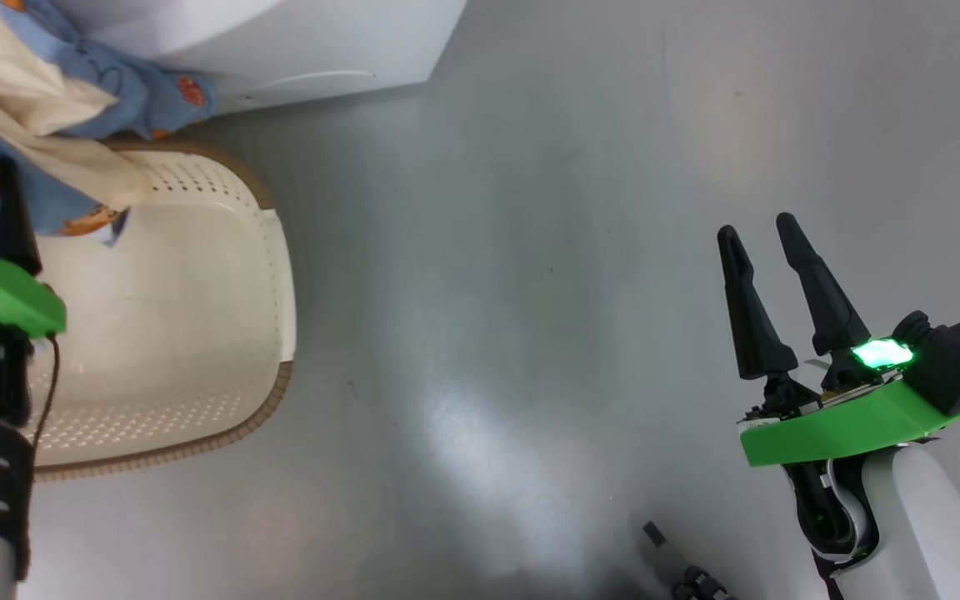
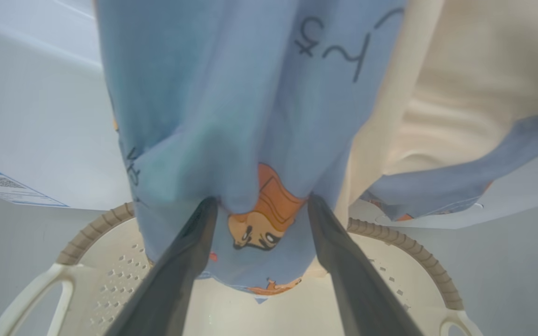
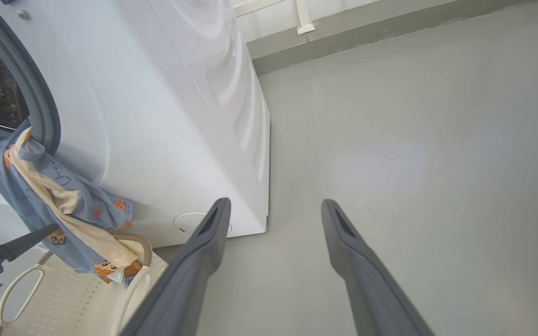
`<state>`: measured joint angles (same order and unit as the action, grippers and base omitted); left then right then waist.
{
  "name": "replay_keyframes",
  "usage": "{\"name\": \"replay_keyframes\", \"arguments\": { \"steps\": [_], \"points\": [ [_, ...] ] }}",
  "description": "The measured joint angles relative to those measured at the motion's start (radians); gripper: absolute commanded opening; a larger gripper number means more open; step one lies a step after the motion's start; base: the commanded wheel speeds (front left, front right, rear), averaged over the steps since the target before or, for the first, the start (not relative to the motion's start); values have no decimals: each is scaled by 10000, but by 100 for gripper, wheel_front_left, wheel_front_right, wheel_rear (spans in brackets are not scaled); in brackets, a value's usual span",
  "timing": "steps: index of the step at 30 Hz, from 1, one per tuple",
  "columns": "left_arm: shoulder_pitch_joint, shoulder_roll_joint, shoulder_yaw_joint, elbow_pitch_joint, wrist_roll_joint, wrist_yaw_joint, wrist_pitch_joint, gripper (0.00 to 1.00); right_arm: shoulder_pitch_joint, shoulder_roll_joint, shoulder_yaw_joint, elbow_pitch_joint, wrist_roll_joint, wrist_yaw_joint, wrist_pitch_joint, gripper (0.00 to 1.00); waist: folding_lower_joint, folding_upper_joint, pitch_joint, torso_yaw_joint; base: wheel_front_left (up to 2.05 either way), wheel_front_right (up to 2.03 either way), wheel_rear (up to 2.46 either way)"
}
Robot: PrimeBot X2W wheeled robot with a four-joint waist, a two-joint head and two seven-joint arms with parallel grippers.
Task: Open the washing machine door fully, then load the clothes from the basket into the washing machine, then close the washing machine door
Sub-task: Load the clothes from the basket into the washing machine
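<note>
The clothes (image 3: 63,200), light-blue printed fabric with a cream piece, hang from the grey gasket of the washing machine (image 3: 157,116) down into the basket (image 3: 63,298). The head view has the clothes (image 1: 155,92) at top left, above the cream basket (image 1: 280,275). My left gripper (image 2: 259,200) is open, its tips against the hanging clothes (image 2: 231,116) over the basket (image 2: 91,233). One of its fingers (image 1: 9,217) rises at the left edge. My right gripper (image 1: 756,227) stands open over the floor, nothing between its fingers (image 3: 203,252). The washing machine door is out of view.
Grey floor (image 1: 530,292) spreads between the basket and my right gripper. The washer's lower front carries a round flap (image 3: 194,224) and a blue label (image 2: 7,186). A wall base (image 3: 367,32) runs behind the machine. A dark part (image 1: 688,579) sits at the bottom edge.
</note>
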<state>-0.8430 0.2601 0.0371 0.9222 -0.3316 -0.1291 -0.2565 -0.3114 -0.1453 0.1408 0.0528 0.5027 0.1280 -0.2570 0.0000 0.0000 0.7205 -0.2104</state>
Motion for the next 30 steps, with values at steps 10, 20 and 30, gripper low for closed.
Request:
{"name": "replay_keyframes", "arguments": {
  "steps": [10, 20, 30],
  "points": [
    [-1003, 343, -1484, 589, -476, 0, 0, 100, -234, 82, 105, -44, -2, 0, 0, 100, 0, 1, 373, -296, 0, 0, 0],
    [-1221, 713, -2594, 182, -1499, 0, 6, 100, -266, 140, 194, -44, -2, 0, 0, 100, 0, 0, 399, -401, 0, 0, 0],
    [-1240, 802, -3049, 50, -2209, 4, 40, 6, -385, 148, 211, -44, -2, 0, 0, 100, 0, 1, 346, -470, 0, 0, 0]
  ]
}}
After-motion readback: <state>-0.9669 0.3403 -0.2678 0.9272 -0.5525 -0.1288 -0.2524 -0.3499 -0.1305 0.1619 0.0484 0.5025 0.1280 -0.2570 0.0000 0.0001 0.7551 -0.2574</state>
